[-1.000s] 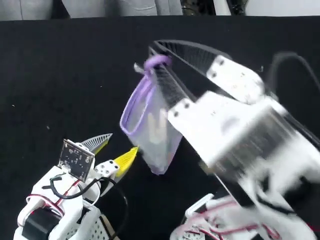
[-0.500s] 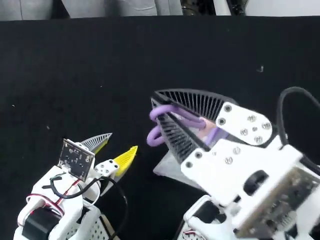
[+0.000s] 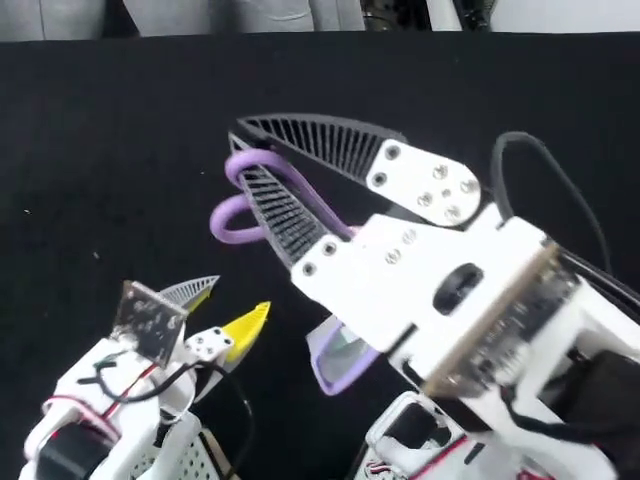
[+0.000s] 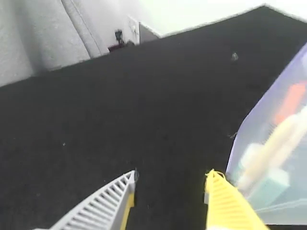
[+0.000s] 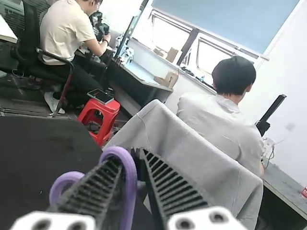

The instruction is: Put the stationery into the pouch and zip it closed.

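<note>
My right gripper (image 3: 245,150) hangs over the middle of the black table, shut on the purple loop (image 3: 255,185) of the clear pouch. That loop (image 5: 121,167) sits pinched between the dark ribbed fingers. A purple-edged corner of the pouch (image 3: 338,355) shows below the right arm's white body, the rest hidden by it. Through the pouch's clear wall (image 4: 276,143) I see stationery: a pale stick, an orange piece and a teal block. My left gripper (image 3: 225,305) stands open at the front left, its grey and yellow fingers (image 4: 225,201) apart and holding nothing, just beside the pouch.
The black table (image 3: 120,140) stretches wide to the left and to the back. The right arm's white body (image 3: 470,310) fills the front right. People sit at desks in the room behind, away from the table.
The right gripper has swung left with the pouch loop still in it. The pouch still hangs from the gripper, now mostly hidden by the arm. The left arm barely shifted.
</note>
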You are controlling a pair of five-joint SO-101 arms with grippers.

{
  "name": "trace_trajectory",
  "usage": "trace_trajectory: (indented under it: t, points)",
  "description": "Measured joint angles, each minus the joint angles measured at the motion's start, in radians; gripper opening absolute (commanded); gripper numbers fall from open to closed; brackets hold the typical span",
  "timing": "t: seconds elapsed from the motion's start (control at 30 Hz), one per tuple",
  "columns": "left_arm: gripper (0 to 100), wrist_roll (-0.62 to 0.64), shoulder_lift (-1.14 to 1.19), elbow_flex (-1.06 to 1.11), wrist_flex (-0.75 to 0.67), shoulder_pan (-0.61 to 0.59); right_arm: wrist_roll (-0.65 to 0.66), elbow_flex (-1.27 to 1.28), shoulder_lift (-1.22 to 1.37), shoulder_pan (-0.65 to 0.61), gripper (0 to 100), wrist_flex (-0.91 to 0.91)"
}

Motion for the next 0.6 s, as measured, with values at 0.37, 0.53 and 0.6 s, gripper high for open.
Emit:
trace_trajectory:
  t: [0.37, 0.53, 0.6]
  points:
    - [23, 0.000, 0.000, -0.400, 0.157, 0.000, 0.000, 0.121, 0.006, 0.057, 1.1, -0.115]
    - [23, 0.000, -0.003, -0.608, 0.203, 0.011, 0.000, 0.121, 0.006, 0.058, 1.1, -0.115]
    - [23, 0.000, -0.003, -0.617, 0.203, 0.069, 0.000, 0.121, 0.006, 0.060, 1.1, -0.115]
